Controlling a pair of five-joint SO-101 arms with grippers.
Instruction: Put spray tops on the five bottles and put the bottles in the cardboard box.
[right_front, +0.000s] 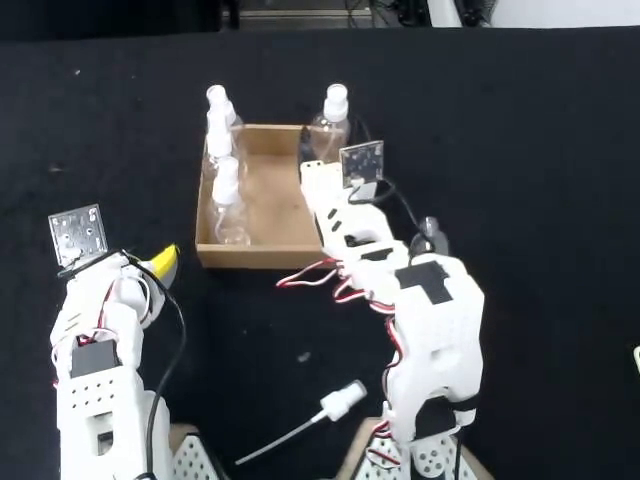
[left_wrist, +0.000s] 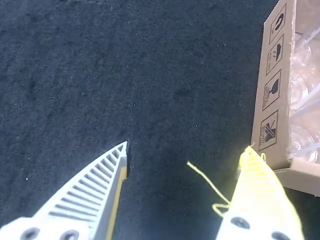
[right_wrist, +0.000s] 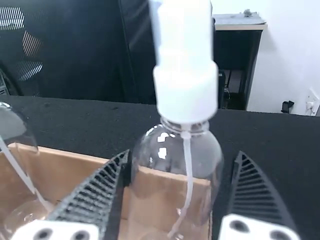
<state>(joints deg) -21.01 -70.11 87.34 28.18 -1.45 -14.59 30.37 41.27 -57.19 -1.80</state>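
Status, high view: cardboard box (right_front: 262, 200) sat on the table (right_front: 520, 120), approx. centre, ahead of both arms. Three capped bottles (right_front: 228, 205) lay in a row along the box's left wall, white spray tops fitted.

R. arm: right gripper (right_wrist: 181, 156) was positioned at the box's far right corner, fingers (right_wrist: 100, 195) released and spread to either side of the fourth bottle (right_wrist: 177, 165). That bottle stood upright w/ its spray top on. One finger looked to be at the bottle's wall; the other stood clear of it. Whether the bottle's base was inside the box or just outside the wall: cannot tell.

L. arm: left gripper (left_wrist: 185, 149) hung over bare table just beside the box's near left corner, fingers released, nothing between them. One finger was yellow, the other white. A loose yellow thread (left_wrist: 207, 182) trailed off the yellow finger.

Other items: a loose spray top (right_front: 341, 400) w/ dip tube lay on the table between the two arm bases, well apart from the box. A further clear bottle (right_front: 430, 232) sat next to the R. arm, partly hidden by it.
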